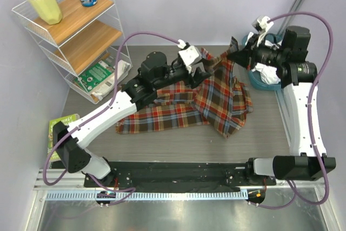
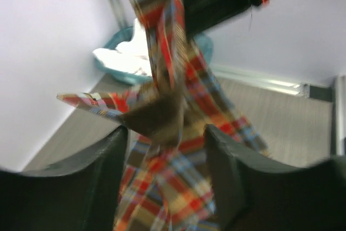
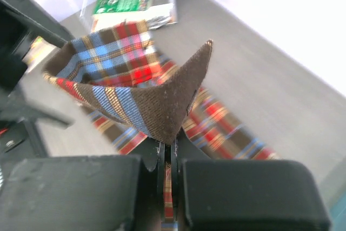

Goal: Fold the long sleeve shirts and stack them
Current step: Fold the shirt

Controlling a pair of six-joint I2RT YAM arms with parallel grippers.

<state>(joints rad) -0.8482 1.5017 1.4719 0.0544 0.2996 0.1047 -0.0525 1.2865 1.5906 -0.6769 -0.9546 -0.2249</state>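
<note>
Teal basket (image 1: 260,86) at upper right holding white shirt (image 1: 266,72), right claw (image 3: 167,152) clenched on plaid shirt (image 1: 216,101) corner, left claw (image 2: 166,133) spread wide, cloth between

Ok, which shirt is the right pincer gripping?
The plaid flannel shirt, its brown-lined corner clamped in the right pincer; the white shirt sits in the teal basket.
</note>
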